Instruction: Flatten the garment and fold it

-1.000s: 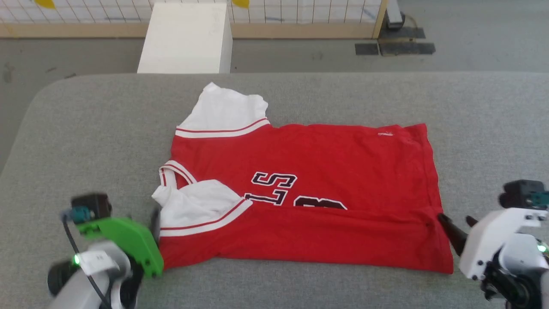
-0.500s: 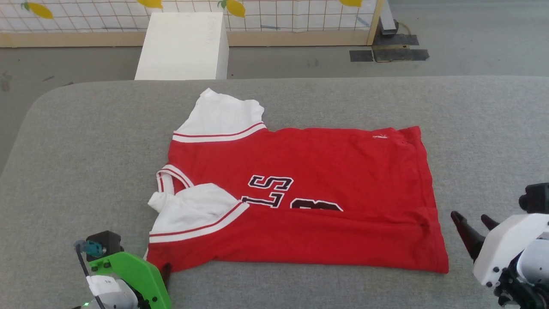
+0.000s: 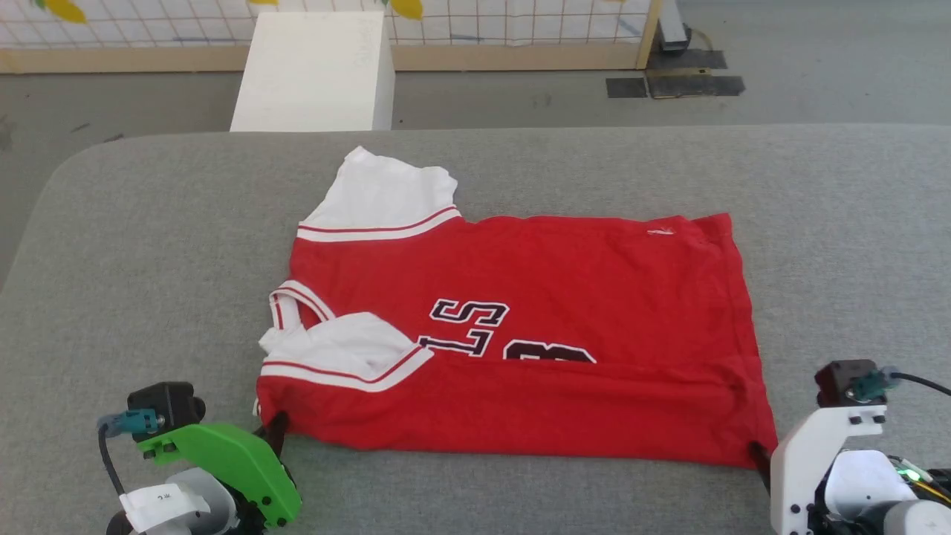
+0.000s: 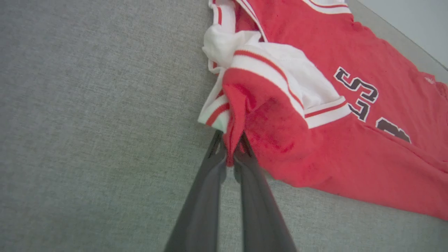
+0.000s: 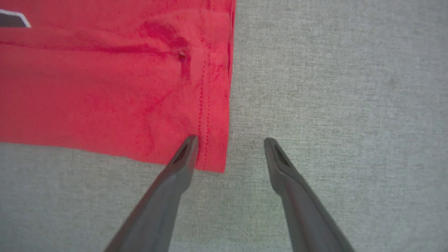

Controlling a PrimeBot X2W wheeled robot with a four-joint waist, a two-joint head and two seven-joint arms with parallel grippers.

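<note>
Grey cloth table (image 3: 148,223), red jersey (image 3: 520,282) lying part-folded, left gripper (image 4: 231,148) pinching its near corner, right gripper (image 5: 229,143) wide at hem, white box (image 3: 312,70), grey floor (image 3: 817,96) beyond.

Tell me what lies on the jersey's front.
A white sleeve folded over by the collar, and the jersey's near edge folded up; that flap hides the lower part of the lettering.

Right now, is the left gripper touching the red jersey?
Touching. The left wrist view shows the left gripper closed on a pinched red fold of the jersey at its corner, beside the white sleeve.
</note>
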